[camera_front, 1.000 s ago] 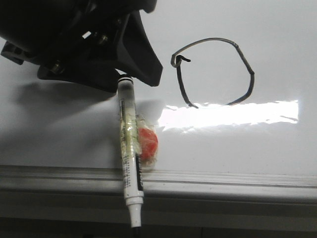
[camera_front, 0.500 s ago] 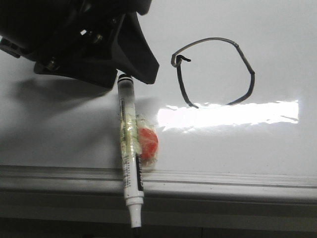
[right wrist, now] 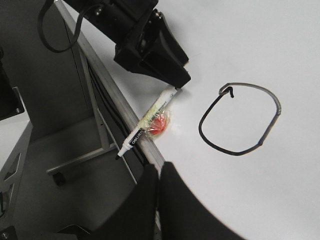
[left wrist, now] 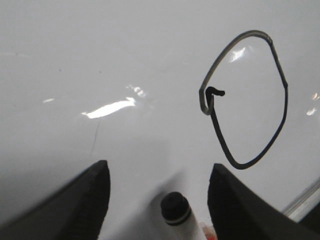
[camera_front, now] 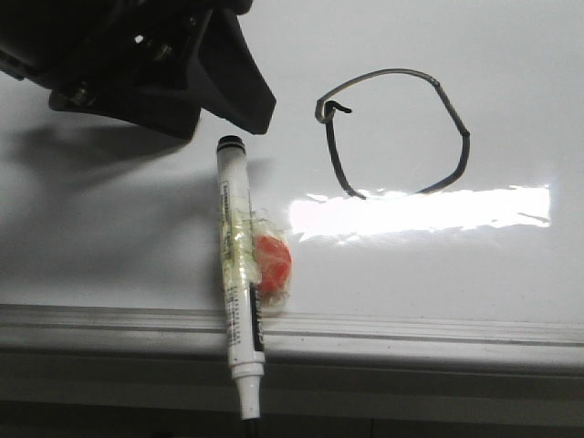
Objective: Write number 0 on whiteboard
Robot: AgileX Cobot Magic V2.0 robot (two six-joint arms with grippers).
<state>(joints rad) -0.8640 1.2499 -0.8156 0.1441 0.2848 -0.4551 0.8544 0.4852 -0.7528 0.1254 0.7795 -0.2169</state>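
the left gripper [left wrist: 157, 192] has lifted up and away toward 11 o'clock, open wide and holding nothing. the marker [camera_front: 239, 274] lies let go at 8 o'clock of the number 0 [camera_front: 394, 133] on the whiteboard [camera_front: 511, 82]. writing looks finished. the right gripper [right wrist: 159, 187] is closed, empty.

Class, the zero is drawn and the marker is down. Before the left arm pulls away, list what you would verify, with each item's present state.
1. Number 0 closed: ok in the wrist views; glare hides its lower edge in the front view.
2. Marker released: ok, lying on the whiteboard, tip overhanging the rail.
3. Left gripper open: ok, fingers apart either side of the marker's end.
4. Right gripper clear of the drawing: ok, fingers together.
5. Marker capped: not ok.
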